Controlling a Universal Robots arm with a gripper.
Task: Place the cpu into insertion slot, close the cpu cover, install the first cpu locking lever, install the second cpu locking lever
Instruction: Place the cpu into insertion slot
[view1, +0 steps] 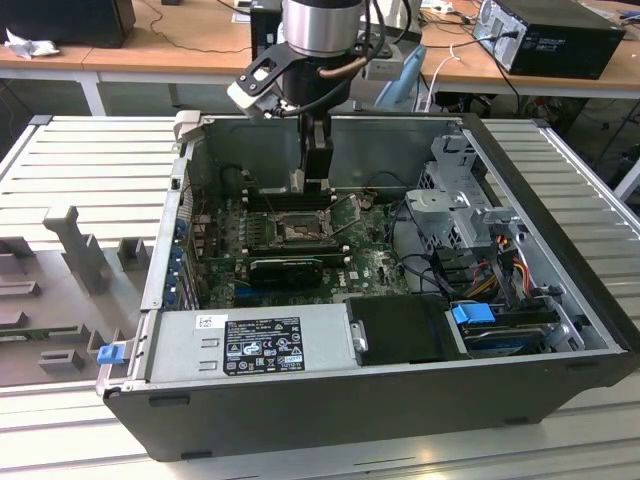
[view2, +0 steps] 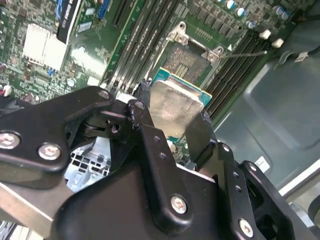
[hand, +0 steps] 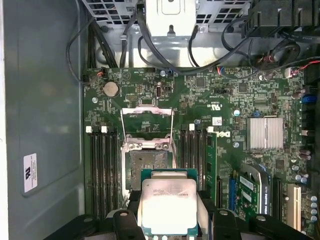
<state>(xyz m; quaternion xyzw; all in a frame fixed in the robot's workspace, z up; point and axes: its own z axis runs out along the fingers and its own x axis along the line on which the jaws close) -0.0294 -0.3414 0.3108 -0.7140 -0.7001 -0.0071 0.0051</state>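
**Item 1, gripper** (view2: 172, 120): black two-finger unit, clamped on the cpu (hand: 168, 205) by two opposite edges. In both wrist views you can see the silvery lid face up and the green edge of the chip showing between the fingers (view2: 145, 125).

**Item 2, cpu:** held in the air, not seated. In the first wrist view it overlaps one edge of the insertion slot (hand: 147, 165) and is off-centre from it.

**Item 3, insertion slot:** square, dark centre uncovered and unoccupied, sitting between two banks of memory slots (hand: 102, 165).

**Item 4, cpu cover** (hand: 148, 145): swung open and clear of the socket, on the side away from the chip. Thin wire locking levers (hand: 173, 127) are raised beside it.

**Item 5, surroundings:** green motherboard (hand: 200, 100), finned silver heatsink (hand: 263, 133), and cables, all inside the open computer case (view1: 560, 330).

**Handling note, by judgement:**
- Centre the chip over the dark square before you descend.
- Keep it flat and match its corners to the rim.
- Come straight down; a sideways slide could damage the contacts.
- Mind the upright cover and lever wires close to the fingers.
- Let go only once the chip lies level inside the rim. A tilted chip will likely jam.
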